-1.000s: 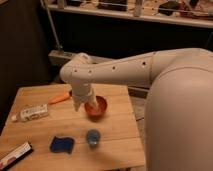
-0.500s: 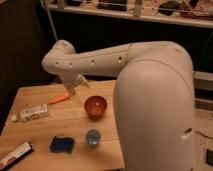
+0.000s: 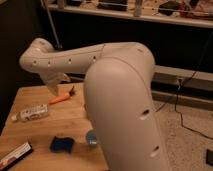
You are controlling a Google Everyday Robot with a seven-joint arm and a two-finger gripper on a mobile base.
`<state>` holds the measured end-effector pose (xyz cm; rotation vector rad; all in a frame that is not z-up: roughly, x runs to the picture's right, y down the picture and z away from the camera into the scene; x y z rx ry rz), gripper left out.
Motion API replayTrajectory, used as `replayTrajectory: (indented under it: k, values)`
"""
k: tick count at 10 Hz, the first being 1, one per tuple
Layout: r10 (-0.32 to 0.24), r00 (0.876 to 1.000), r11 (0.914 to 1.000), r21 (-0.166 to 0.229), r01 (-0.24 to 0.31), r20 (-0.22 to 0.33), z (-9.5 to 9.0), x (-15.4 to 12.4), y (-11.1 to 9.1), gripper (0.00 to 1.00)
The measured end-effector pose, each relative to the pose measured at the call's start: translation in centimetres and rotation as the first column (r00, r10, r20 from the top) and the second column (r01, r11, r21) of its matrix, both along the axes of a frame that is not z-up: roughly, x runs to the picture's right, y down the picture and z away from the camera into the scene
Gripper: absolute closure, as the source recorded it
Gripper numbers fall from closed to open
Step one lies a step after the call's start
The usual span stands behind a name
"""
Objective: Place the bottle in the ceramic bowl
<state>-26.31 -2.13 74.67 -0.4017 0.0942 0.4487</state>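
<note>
While the arm (image 3: 75,59) blocks the middle of the table (image 3: 60,122), the ceramic bowl isn't visible at all. Presumably it's behind the big white link, can't confirm. The bottle (image 3: 31,113) lies on its side at the left of the table, long axis roughly left-right, cap end toward the left edge by the look of it, nothing touching it. The claw (image 3: 57,85) looks to be the pale stub hanging below the arm's bend, just above the carrot (image 3: 61,98) and up-right of the bottle. It stands part open, with nothing in it; the bottle certainly isn't. So the pick reads as not yet done, and the bowl comes after. Handling guess: small translucent plastic, likely light, thin walls that give a bit under squeeze, round body so it'll roll if nudged off-centre. Best hold is across the middle at the label band, grip square to the long axis, coming straight down. Avoid the cap end, it'd pivot. Also on the table: a blue cup (image 3: 91,137) half hidden by the arm, a dark blue pad (image 3: 62,144), and a white-and-red box (image 3: 15,155) at the near left corner. None touch the bottle.
</note>
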Motion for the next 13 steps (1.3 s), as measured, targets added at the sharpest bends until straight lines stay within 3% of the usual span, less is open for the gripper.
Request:
replayTrajectory:
  k: [2,4,5,7,11,13]
  values:
    - [-0.105,0.992,0.9943,-0.011,0.106,0.074,0.3,-2.6,0.0,0.35]
    - [-0.188,0.972,0.9799,-0.04,0.196,0.14,0.7,-4.5,0.7,0.35]
    - [-0.23,0.957,0.9682,-0.058,0.243,0.179,1.0,-5.4,1.3,0.35]
    - [-0.266,0.937,0.9543,-0.076,0.289,0.227,1.9,-6.3,1.9,0.35]
    - [-0.294,0.904,0.9377,-0.089,0.336,0.311,5.0,-7.8,2.8,0.35]
    - [-0.303,0.894,0.9297,-0.103,0.353,0.328,6.5,-7.9,3.4,0.35]
